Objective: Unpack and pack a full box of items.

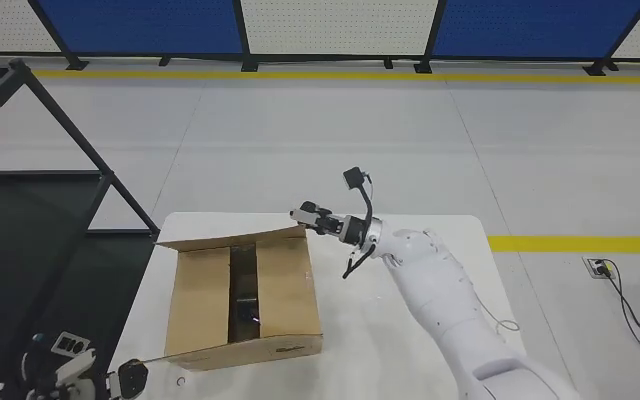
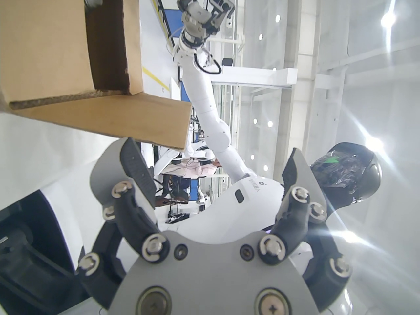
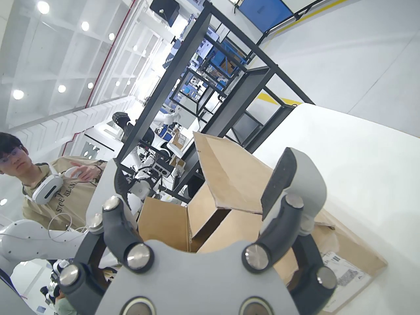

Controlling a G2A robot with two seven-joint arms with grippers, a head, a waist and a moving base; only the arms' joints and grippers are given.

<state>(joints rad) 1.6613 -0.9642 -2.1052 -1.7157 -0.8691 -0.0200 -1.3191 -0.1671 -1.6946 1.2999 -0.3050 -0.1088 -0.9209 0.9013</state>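
Observation:
A brown cardboard box (image 1: 245, 295) stands on the white table (image 1: 440, 235). Its two top flaps lie almost flat, and a dark gap (image 1: 243, 300) between them shows items inside. The far flap (image 1: 235, 238) stands raised. My right gripper (image 1: 306, 214) is open at the box's far right corner. In the right wrist view the raised flap (image 3: 229, 172) lies ahead between the open fingers (image 3: 279, 181); contact cannot be told. My left gripper (image 2: 216, 172) is open and holds nothing. It sits low off the table's near left corner (image 1: 130, 378), below the box (image 2: 59, 34).
A black metal rack (image 1: 60, 200) stands to the left of the table. The table to the right of the box is bare under the right arm. A white printed label (image 3: 344, 272) is stuck on the box's side.

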